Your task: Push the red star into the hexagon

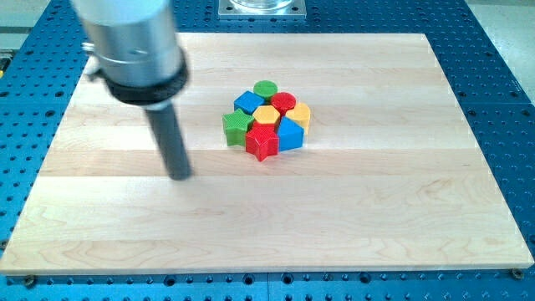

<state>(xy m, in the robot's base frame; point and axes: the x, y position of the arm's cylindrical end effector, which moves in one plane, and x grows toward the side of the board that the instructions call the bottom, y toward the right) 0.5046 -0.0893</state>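
My tip [180, 174] rests on the wooden counter [376, 209], left of the cluster of blocks and well apart from it, touching none of them. There is no pincer on this arm, only the dark rod, so nothing is open, closed or gripping.

The blocks sit packed together a little right of the counter's middle, toward the far half. The red star [262, 143] is at the near edge of the cluster, its points facing the open wood. Just behind it lies the yellow hexagon [266, 115], and the two seem to touch, though the joint is too small to be sure. To the left of the star stands the green block [236, 127], its shape hard to make out, perhaps a star. On the star's right is a blue block [290, 134]. Farther back are a blue cube [247, 102], a green cylinder [265, 89] at the far end, a red block [283, 103], and a yellow block [300, 115] on the right side.
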